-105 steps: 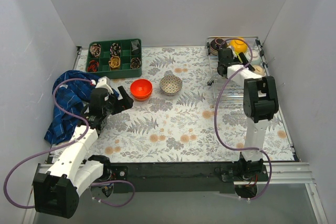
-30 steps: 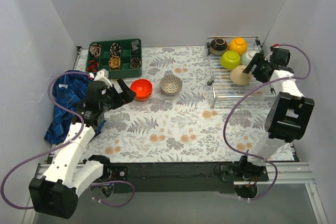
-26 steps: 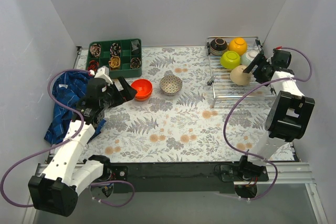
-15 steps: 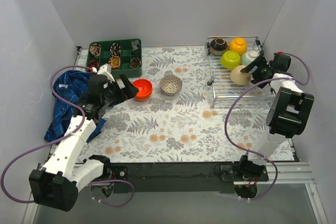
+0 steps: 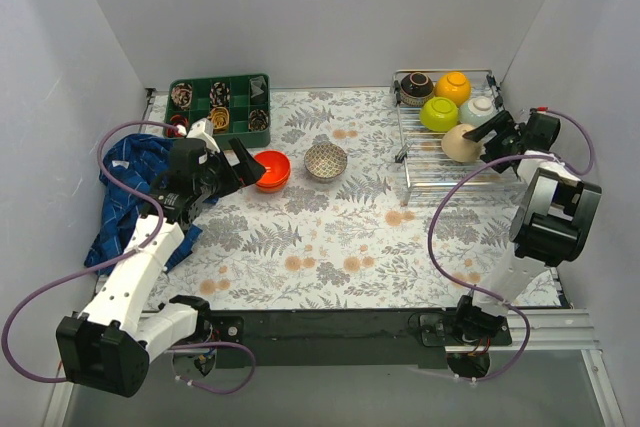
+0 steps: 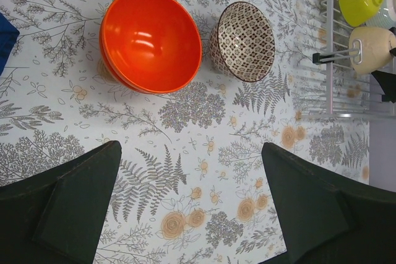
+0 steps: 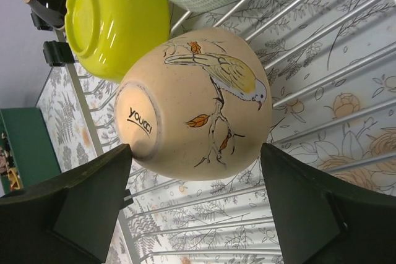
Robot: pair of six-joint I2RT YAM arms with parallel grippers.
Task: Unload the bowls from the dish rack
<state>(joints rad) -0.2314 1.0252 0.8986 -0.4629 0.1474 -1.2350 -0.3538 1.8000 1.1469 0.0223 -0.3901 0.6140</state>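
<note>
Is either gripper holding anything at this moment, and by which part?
Nothing is held. The right gripper is open, straddling the beige bird-painted bowl on the silver wire rack; the left gripper is open and empty.

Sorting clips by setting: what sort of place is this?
Probably a lab test cell, not a kitchen: plain white walls box in a floral-covered table, left arm and right arm bolted at its edge, a dish rack of bowls.

Glossy bowls (image 5: 438, 113), metal-wire dish rack (image 5: 436, 176)

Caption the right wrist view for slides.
Open right gripper straddles the beige bird-painted bowl on the dish rack, beside a lime green bowl.
</note>
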